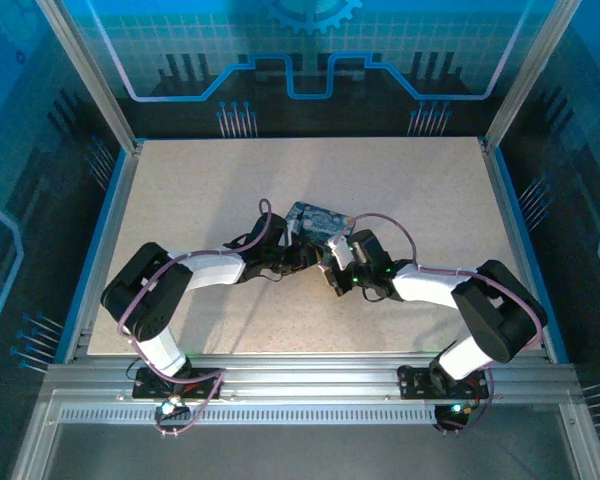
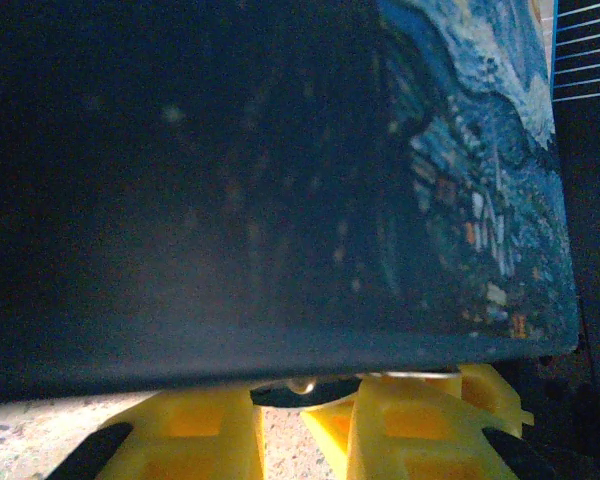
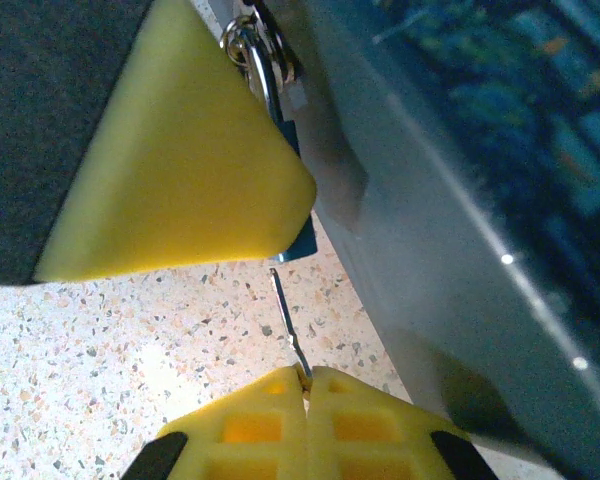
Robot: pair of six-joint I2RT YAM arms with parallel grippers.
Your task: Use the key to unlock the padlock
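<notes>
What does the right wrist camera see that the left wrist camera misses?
Right wrist: the key pinched in the right fingers, just below the padlock. Left wrist: the tin looming close, its painted night sky bright at one end, with the left fingers beneath. Both: the tin and the speckled table.

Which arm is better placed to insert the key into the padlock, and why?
Right. Its jaws are shut on the key, blade aimed toward the padlock just ahead; the left jaws sit close by the tin.

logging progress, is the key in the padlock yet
Not seated: nearly the whole blade of the key shows bare between the right gripper and the padlock.
</notes>
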